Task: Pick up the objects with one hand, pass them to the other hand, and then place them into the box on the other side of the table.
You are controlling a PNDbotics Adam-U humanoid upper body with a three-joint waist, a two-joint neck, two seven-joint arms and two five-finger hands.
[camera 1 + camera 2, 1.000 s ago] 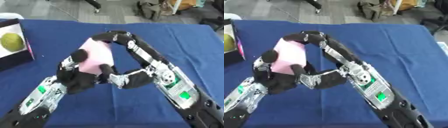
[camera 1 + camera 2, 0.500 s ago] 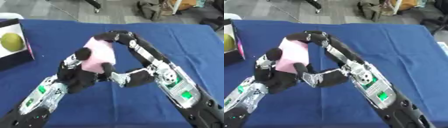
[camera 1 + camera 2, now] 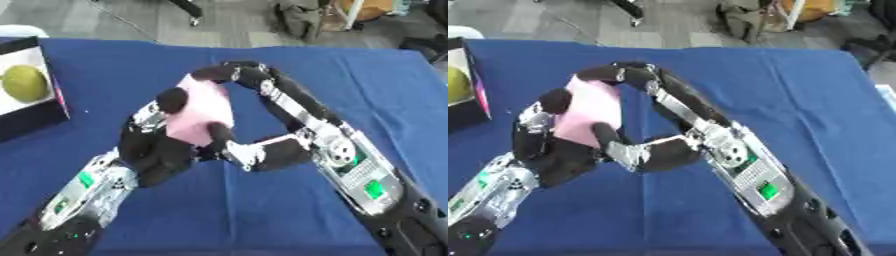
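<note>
Fingers (image 3: 172, 98) of both hands, left hand (image 3: 162, 142) and right hand (image 3: 262, 150), curl around a smooth pink block (image 3: 201, 112).

Evenly and brightly lit from overhead, without hard glare. Soft, faint shadows on the blue tablecloth (image 3: 262, 210) just beneath the left hand (image 3: 162, 150) and right hand (image 3: 262, 152). Slightly blurred throughout, edges smeared around both hands and the pink object (image 3: 199, 112) between them. Floor beyond the hands softer still.
</note>
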